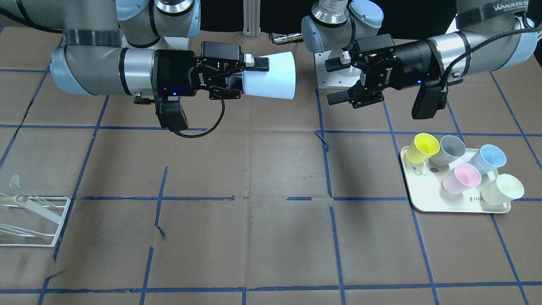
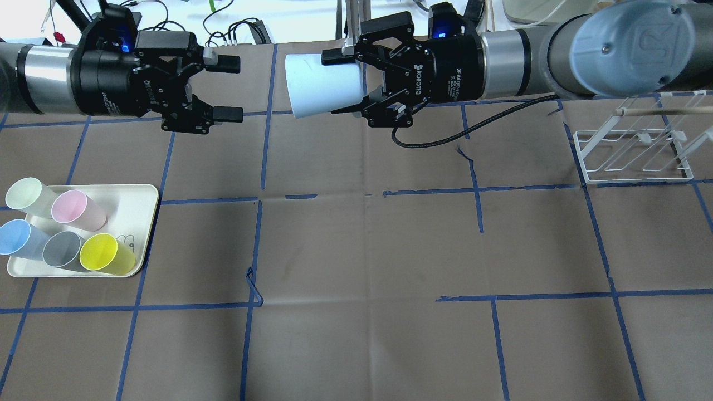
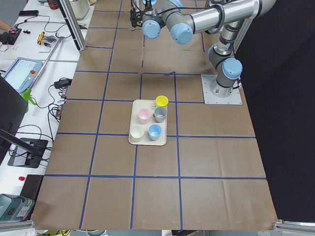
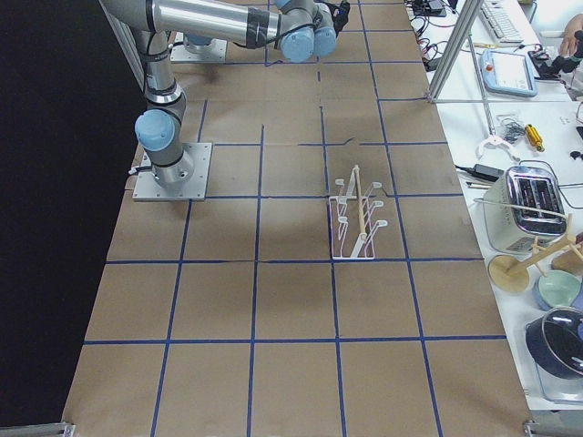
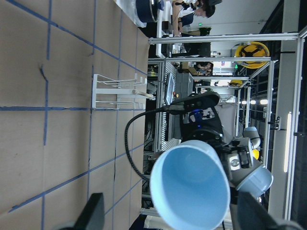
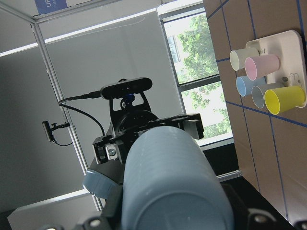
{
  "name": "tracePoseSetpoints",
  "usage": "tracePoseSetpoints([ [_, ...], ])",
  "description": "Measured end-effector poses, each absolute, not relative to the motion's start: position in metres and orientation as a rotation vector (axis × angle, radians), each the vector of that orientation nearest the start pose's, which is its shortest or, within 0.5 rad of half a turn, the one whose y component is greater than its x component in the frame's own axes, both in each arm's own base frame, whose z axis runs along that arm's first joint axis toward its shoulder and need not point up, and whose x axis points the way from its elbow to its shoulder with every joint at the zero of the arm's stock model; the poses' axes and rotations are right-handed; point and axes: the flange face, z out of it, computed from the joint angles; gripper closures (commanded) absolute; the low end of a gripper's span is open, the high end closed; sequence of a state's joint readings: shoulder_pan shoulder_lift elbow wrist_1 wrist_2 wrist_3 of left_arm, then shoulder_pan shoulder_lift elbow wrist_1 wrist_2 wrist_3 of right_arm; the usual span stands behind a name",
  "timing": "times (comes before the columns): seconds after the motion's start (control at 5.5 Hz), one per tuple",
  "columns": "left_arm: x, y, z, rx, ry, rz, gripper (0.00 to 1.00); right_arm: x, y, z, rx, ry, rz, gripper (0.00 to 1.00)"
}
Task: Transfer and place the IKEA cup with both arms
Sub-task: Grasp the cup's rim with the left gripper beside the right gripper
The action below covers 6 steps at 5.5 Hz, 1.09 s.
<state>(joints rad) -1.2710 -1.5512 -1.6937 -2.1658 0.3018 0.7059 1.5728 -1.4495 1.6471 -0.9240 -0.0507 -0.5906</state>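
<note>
My right gripper [image 2: 338, 83] is shut on the base end of the light-blue IKEA cup [image 2: 317, 84] and holds it on its side, high above the table. The cup's wide rim points at my left gripper [image 2: 229, 89], which is open and empty, a short gap away and level with the cup. In the front view the right gripper [image 1: 252, 78] holds the cup [image 1: 273, 76] and the left gripper [image 1: 334, 81] faces it. The left wrist view looks into the cup's open mouth [image 5: 192, 187]. The right wrist view shows the cup's side [image 6: 172, 187].
A cream tray [image 2: 139, 220] at the table's left holds several upright cups, among them a second light-blue cup [image 2: 16, 236], a pink one [image 2: 75, 207] and a grey one [image 2: 61, 249]. A white wire rack [image 2: 635, 150] stands at the right.
</note>
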Motion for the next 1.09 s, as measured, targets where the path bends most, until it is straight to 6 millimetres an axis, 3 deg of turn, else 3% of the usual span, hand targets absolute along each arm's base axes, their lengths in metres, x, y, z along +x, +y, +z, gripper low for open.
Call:
tracePoseSetpoints([
  [0.18, -0.110, -0.486, 0.473, 0.108, -1.746, 0.071, 0.04, 0.234, -0.495, 0.429, 0.174, 1.597, 0.228, 0.58],
  [0.36, -0.123, -0.485, 0.482, 0.112, -1.721, 0.066, 0.18, 0.235, -0.494, 0.429, 0.174, 1.597, 0.228, 0.58],
  [0.55, -0.132, -0.483, 0.485, 0.103, -1.716, 0.056, 0.62, 0.235, -0.493, 0.429, 0.173, 1.597, 0.228, 0.58],
  [0.73, -0.138, -0.481, 0.486, 0.089, -1.718, 0.046, 0.85, 0.236, -0.493, 0.429, 0.172, 1.597, 0.228, 0.58],
  [0.91, -0.138, -0.480, 0.483, 0.090, -1.721, 0.039, 0.99, 0.236, -0.493, 0.430, 0.171, 1.597, 0.228, 0.58],
  [1.09, -0.137, -0.479, 0.479, 0.099, -1.721, 0.032, 1.00, 0.236, -0.493, 0.430, 0.170, 1.597, 0.228, 0.57],
])
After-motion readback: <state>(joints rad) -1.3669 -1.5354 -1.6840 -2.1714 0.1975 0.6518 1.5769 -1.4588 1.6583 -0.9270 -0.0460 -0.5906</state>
